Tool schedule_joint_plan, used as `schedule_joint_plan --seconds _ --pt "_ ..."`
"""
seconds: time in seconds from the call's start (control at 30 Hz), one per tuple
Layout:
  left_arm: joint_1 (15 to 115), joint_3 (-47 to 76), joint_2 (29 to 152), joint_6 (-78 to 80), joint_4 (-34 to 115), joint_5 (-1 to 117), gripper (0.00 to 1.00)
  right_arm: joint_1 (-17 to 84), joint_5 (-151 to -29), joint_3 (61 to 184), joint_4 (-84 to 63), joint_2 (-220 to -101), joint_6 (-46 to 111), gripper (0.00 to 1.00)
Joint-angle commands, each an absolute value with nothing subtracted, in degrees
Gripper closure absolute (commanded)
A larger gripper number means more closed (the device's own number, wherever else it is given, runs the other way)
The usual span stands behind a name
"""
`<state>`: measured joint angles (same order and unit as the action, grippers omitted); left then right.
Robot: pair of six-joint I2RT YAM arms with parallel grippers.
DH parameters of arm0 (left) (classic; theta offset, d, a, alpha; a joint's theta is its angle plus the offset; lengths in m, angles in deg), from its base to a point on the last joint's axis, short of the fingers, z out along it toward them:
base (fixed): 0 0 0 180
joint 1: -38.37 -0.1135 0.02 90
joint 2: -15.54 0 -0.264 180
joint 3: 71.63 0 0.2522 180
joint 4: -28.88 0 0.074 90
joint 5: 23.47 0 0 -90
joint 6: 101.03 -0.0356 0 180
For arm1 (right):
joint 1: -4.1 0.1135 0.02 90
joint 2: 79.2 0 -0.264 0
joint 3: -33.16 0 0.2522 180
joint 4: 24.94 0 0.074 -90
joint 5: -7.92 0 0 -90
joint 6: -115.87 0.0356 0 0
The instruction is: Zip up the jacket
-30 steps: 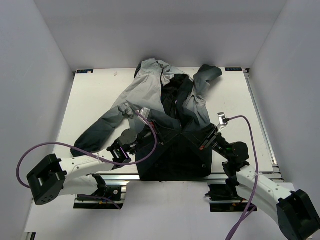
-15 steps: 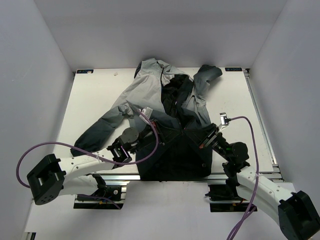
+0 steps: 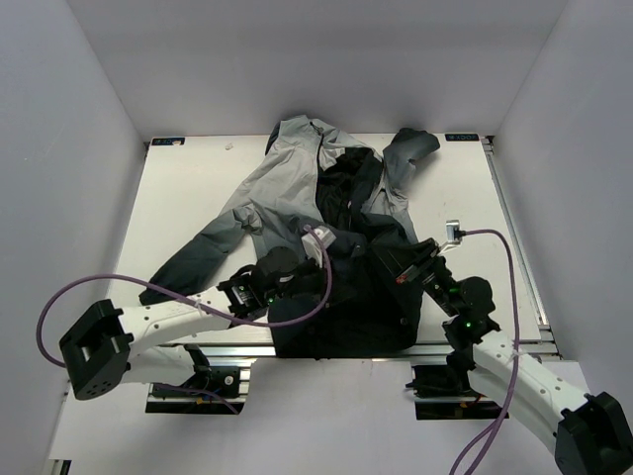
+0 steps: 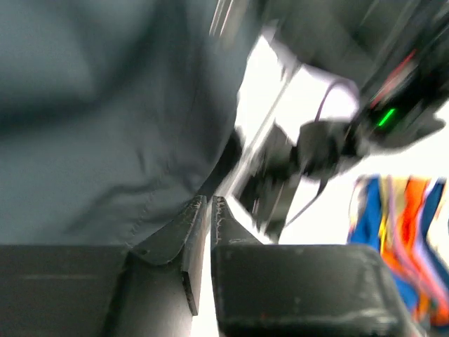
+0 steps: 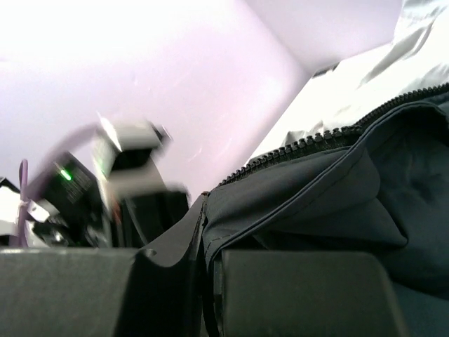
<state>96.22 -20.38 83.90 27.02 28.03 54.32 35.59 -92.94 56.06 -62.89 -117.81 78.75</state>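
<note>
The jacket (image 3: pixel 287 178) lies open on the table, hood at the far end and dark hem near the arm bases. My left gripper (image 3: pixel 334 259) is over the dark lower front. In the left wrist view the left gripper (image 4: pixel 209 200) is shut to a thin slit, with the grey fabric (image 4: pixel 105 126) behind its tips. My right gripper (image 3: pixel 388 255) is close beside it. In the right wrist view the right gripper (image 5: pixel 205 210) is shut on the jacket's front edge (image 5: pixel 337 189), just below the zipper teeth (image 5: pixel 316 140).
The white table (image 3: pixel 178 198) is walled on three sides, with a metal rail (image 3: pixel 514 237) along its right edge. A purple cable (image 3: pixel 129 282) loops from the left arm. The jacket's left sleeve (image 3: pixel 198 257) stretches towards the near left.
My left gripper has moved lower. The right gripper has shifted a little towards the far end, and the two still stand close together.
</note>
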Motion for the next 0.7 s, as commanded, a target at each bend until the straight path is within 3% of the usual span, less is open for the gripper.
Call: schedule_joint_plan --seconds 0.0,0.17,0.2,0.23,0.27,0.3,0.37,0.4,0.67 --pt "97.0 -20.1 84.5 23.9 34.6 46.8 1.0 35.2 -89.0 59.7 -62.9 -115.1 76.7 1.0" --pt "97.0 -20.1 83.0 24.3 34.6 47.6 1.0 35.2 -94.4 58.3 -58.2 -112.9 75.5 1.0" --pt "97.0 -19.3 82.8 24.1 35.7 48.1 0.94 35.2 -95.0 58.3 -57.0 -112.5 75.6 1.0" --pt "97.0 -18.9 82.3 23.9 36.2 48.0 0.83 35.2 -96.0 58.2 -56.5 -112.3 75.5 1.0" --pt "97.0 -18.6 81.5 23.5 36.7 47.7 0.58 35.2 -97.4 57.9 -55.5 -111.9 75.4 1.0" --pt "97.0 -18.2 80.8 23.2 37.5 47.5 0.41 35.2 -97.8 57.6 -54.9 -111.6 75.5 1.0" --pt "97.0 -17.8 79.1 22.3 38.0 46.4 0.21 35.2 -98.8 57.2 -54.3 -111.2 75.3 1.0" --pt "97.0 -17.7 77.4 22.0 38.3 46.4 0.05 35.2 -99.0 57.0 -54.2 -110.8 75.3 1.0" --pt "96.1 -14.4 75.3 23.6 42.4 55.6 0.02 35.2 -100.9 56.5 -52.4 -109.3 74.6 1.0"
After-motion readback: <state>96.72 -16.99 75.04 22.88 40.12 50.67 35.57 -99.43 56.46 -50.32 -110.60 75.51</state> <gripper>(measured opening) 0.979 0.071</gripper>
